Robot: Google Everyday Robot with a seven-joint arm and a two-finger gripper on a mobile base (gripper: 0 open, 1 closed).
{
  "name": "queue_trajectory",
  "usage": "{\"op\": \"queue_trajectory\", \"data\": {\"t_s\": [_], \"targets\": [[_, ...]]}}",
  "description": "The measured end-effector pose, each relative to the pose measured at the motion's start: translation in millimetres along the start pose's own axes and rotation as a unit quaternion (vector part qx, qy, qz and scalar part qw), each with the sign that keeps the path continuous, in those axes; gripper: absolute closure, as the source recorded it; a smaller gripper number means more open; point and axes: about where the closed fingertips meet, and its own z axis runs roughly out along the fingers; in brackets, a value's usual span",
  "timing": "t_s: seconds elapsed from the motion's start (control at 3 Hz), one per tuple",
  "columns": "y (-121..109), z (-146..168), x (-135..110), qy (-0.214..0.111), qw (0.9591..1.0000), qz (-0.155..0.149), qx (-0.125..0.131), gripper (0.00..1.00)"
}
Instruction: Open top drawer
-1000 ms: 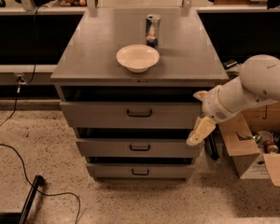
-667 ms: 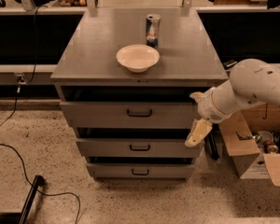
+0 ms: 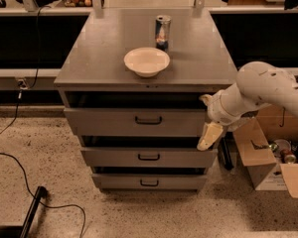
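The top drawer [image 3: 104, 122] is the widest of three grey drawers in a grey cabinet, with a small black pull handle [image 3: 148, 120] at the middle of its front. A dark gap shows between its front and the cabinet top. My gripper [image 3: 206, 118] is at the right end of the top drawer's front, well right of the handle and not touching it. It is open and empty, with one cream fingertip [image 3: 208, 136] pointing down-left and the other up near the cabinet top's edge.
A white bowl [image 3: 146, 61] and a can [image 3: 162, 31] stand on the cabinet top [image 3: 89, 58]. The two narrower drawers [image 3: 114, 157] sit below. Open cardboard boxes [image 3: 268, 157] with cans stand at the right. A black cable [image 3: 20, 157] lies on the floor at the left.
My gripper and arm have moved slightly left, closer to the right end of the top drawer's front. The drawers have not moved.
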Motion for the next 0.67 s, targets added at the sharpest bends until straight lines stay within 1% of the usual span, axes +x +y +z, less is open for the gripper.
{"op": "queue_trajectory", "data": {"t_s": [0.33, 0.67], "targets": [[-8, 12, -1, 0.001, 0.9999, -0.011, -0.006, 0.00], [-5, 28, -1, 0.003, 0.9996, -0.014, -0.023, 0.19]]}}
